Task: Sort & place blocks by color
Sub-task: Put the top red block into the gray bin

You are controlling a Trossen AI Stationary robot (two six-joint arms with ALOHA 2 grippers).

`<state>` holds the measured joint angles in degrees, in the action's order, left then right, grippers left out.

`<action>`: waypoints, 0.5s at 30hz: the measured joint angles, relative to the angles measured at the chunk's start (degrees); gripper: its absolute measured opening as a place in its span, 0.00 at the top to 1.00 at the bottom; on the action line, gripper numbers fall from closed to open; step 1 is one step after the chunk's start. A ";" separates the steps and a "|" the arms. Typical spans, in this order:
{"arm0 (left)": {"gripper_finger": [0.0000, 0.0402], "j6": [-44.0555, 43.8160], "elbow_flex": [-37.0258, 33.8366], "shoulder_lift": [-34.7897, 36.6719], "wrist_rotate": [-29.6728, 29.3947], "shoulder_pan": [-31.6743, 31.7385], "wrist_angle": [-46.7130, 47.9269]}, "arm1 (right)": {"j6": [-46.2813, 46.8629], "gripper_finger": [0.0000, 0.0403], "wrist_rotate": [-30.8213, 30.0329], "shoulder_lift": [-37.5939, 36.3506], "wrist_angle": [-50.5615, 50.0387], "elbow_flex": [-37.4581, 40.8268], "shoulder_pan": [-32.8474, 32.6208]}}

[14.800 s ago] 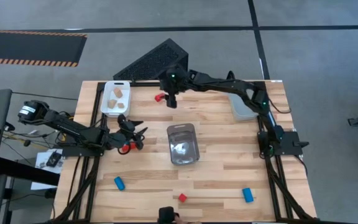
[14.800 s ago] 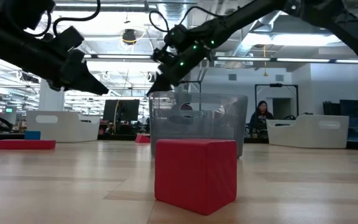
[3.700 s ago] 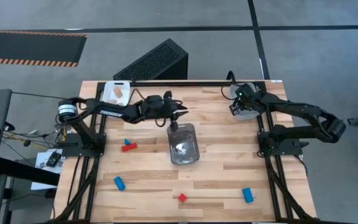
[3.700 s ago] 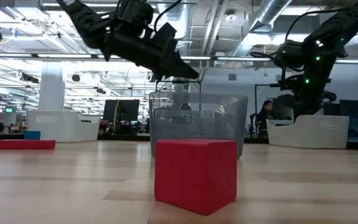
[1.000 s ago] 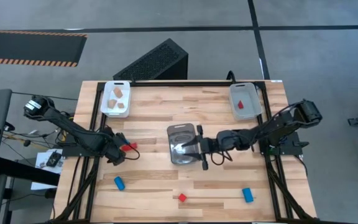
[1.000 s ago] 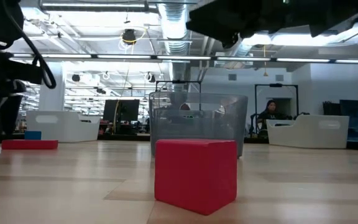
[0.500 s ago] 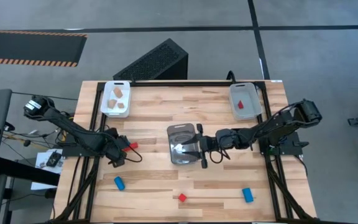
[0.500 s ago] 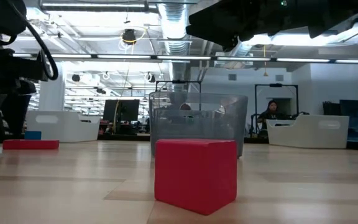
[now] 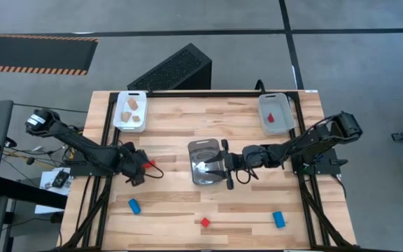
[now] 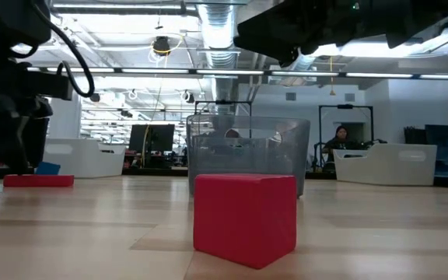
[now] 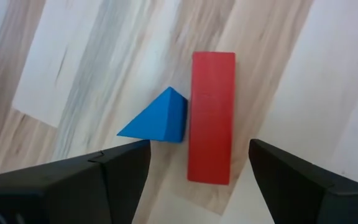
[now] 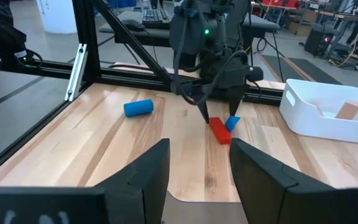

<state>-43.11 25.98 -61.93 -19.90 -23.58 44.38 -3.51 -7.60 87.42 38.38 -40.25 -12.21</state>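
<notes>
My left gripper (image 11: 197,155) is open above a red bar block (image 11: 212,118) and a blue triangular block (image 11: 160,118), which lie side by side flat on the table. One finger stands on each side of the pair, and neither finger touches them. In the high view this gripper (image 9: 140,168) is at the table's left side. My right gripper (image 12: 199,162) is open at the right edge of the clear tray (image 9: 206,162) in the middle of the table and holds nothing. The low view shows the red cube (image 10: 245,220) close up.
A blue cylinder (image 9: 133,206), the red cube (image 9: 205,222) and a blue block (image 9: 278,219) lie near the table's near edge. The white tray (image 9: 130,110) at far left holds light wood blocks. The grey tray (image 9: 275,115) at far right holds a red block (image 9: 271,117).
My left gripper has shifted a little toward the table's left and down, coming over the red bar and the blue triangle. My right gripper has moved from the table's far side to the clear tray. A red block has moved into the grey tray.
</notes>
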 joint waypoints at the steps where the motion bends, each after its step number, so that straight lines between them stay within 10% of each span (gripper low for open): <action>1: 0.35 0.07 0.00 0.00 0.02 0.41 -0.02 | 0.00 0.53 0.00 0.00 -0.17 0.00 0.00; 15: 0.46 -0.02 -0.02 0.00 -0.33 1.12 -0.39 | 0.46 0.53 0.02 0.00 -2.23 0.00 -0.13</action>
<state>-43.13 25.96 -61.93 -20.23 -22.46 43.99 -3.05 -7.57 87.42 36.15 -40.25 -12.34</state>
